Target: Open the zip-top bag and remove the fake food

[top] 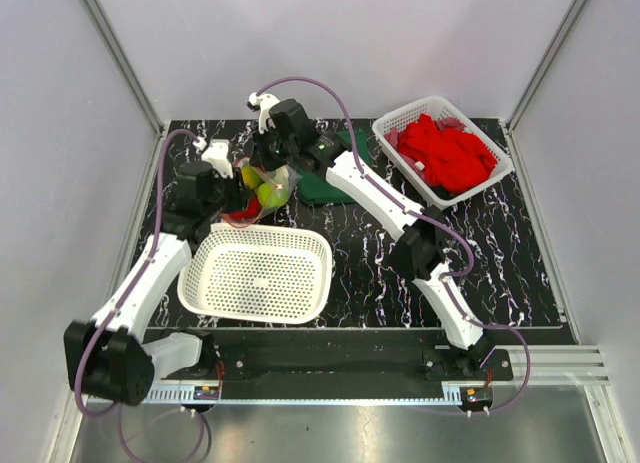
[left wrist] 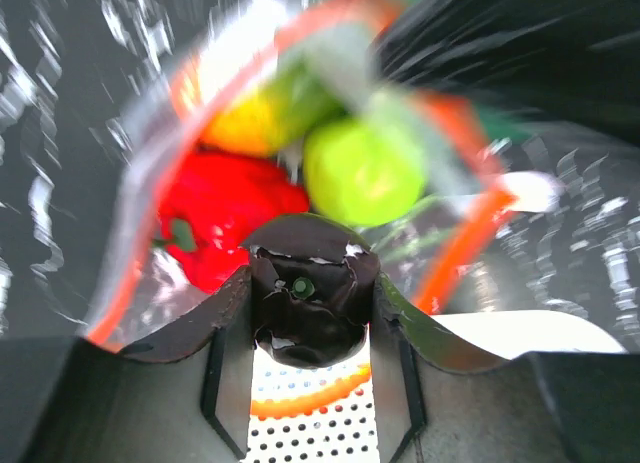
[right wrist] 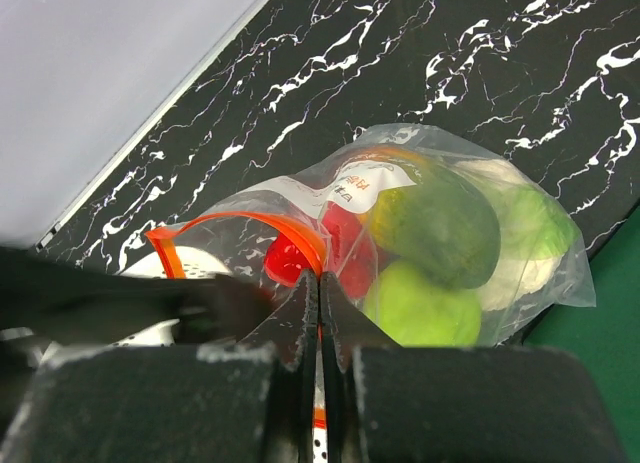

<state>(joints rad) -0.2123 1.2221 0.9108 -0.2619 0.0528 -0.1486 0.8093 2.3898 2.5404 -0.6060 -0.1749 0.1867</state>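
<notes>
The black desk [top: 500,253] with white streaks is the biggest thing. The zip-top bag [right wrist: 400,148] lies on it near the back, left of the middle.

Just in front of the bag sits a big white basket [top: 318,283] with holes and nothing in it. Well to the right of the bag is another white basket [top: 405,168], full of red cloths [top: 450,153]. A folded green cloth [top: 322,190] lies just to the right of the bag.

The bag's mouth is open, and its orange zip strip [right wrist: 240,223] makes a loop. The right hand [right wrist: 320,288] has its fingers pressed together on the edge of the bag at the mouth.

The left hand [left wrist: 312,303] is at the bag's mouth too. Its fingers are clamped on a dark piece [left wrist: 310,278] of fake food, right at the opening.

Inside the bag lie a mango [right wrist: 435,223], a cauliflower [right wrist: 525,223], a green apple [right wrist: 420,303] and a red pepper [left wrist: 225,208].

The right wrist view shows the white label [right wrist: 350,188] on the bag and the cauliflower. The left wrist view is blurry and shows neither, but only it shows the dark piece. Only the top view shows the whole of both baskets.
</notes>
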